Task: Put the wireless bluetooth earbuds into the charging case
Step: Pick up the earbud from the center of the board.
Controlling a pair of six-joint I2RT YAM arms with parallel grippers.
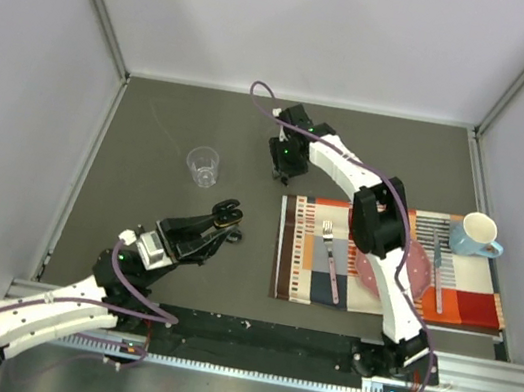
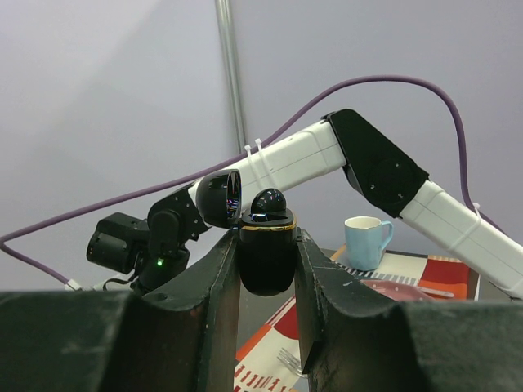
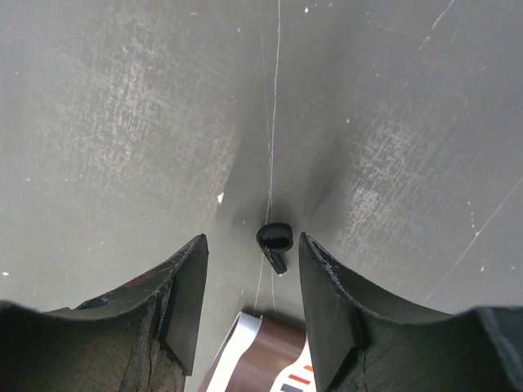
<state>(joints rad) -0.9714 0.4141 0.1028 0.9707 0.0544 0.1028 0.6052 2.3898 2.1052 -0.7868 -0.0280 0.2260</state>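
Presently, the left gripper [image 2: 266, 238] is clamping the case [image 2: 265, 261] upright between its fingers [image 2: 214, 302], well left of the mat [image 1: 306, 265]. The lid [image 2: 221, 198] is standing hinged back, and one earbud [image 2: 268, 202] is showing as a glossy dome above the case's rim. The right gripper [image 3: 252, 242] is hovering just beyond the mat's far left corner, pointing down at the table [image 3: 122, 122] with its jaws partly open and closing. A second earbud [image 3: 274, 239] is lying on the table between these fingers [image 3: 184, 302], touching neither, just past that corner. A clear cup [image 1: 203, 166] is standing left of the mat. A fork [image 1: 330, 254], plate [image 1: 421, 275], knife [image 1: 438, 278] and mug [image 1: 479, 234] are resting on the mat.
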